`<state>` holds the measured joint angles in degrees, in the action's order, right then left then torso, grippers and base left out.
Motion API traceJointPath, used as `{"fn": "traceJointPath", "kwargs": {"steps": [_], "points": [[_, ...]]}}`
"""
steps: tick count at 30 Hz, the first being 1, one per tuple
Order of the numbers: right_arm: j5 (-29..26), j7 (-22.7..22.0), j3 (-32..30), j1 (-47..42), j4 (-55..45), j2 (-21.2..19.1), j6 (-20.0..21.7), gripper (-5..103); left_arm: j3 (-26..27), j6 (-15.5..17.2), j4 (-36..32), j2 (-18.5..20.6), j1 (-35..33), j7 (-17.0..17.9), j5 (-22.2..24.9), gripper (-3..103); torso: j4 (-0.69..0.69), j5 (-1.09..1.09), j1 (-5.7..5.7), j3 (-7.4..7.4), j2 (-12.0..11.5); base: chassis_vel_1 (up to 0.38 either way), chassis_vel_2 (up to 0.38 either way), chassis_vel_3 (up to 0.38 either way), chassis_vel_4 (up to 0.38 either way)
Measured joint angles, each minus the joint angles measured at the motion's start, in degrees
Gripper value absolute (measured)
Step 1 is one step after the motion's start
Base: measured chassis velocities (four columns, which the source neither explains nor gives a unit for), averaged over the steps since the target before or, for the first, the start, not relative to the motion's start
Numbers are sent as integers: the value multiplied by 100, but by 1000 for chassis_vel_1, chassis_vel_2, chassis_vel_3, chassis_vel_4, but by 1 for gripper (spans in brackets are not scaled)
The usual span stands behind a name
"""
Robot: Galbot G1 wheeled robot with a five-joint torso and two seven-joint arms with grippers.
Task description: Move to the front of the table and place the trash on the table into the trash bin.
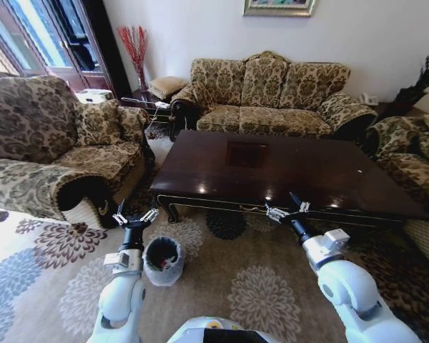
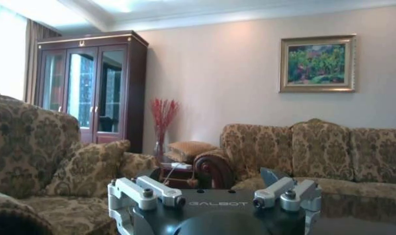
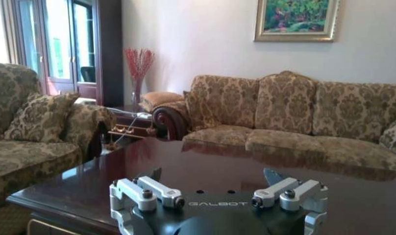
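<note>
Standing on the floral patterned carpet (image 1: 257,286), the large rectangular coffee table of dark glossy reddish-brown wood (image 1: 286,171) fills the middle of the head view, its near long edge with the carved apron running just ahead of both arms. A small white scrap can be made out on its polished top, towards the right side. The small round trash bin lined with a translucent whitish-grey plastic bag (image 1: 163,261) sits on the carpet near the table's near left corner (beside the curved leg there), and pale crumpled items lie inside it.

The left gripper (image 1: 135,216) hangs over the carpet just beside the bin, off the table's near left corner, with its jaws spread wide and nothing between them; the left wrist view shows the left gripper (image 2: 214,192) from behind, its fingers well apart. The right gripper (image 1: 287,210) hovers at the near edge of the table, around its middle, jaws likewise wide and holding nothing; the right wrist view shows it (image 3: 217,192) above that same edge, looking across the glossy top towards the gold-patterned three-seat sofa (image 3: 296,117) behind the far edge.
</note>
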<state>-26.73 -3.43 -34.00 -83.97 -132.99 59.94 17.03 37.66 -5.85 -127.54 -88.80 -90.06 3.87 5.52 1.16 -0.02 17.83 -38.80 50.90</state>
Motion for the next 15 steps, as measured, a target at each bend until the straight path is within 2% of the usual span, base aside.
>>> {"fn": "traceJointPath", "kwargs": {"steps": [15], "points": [[69, 11, 86, -30, -43, 18, -41, 100, 1, -149, -107, -28, -213, -33, 7, 100, 1, 2, 0, 0, 0, -151, -154, 160, 153]]}}
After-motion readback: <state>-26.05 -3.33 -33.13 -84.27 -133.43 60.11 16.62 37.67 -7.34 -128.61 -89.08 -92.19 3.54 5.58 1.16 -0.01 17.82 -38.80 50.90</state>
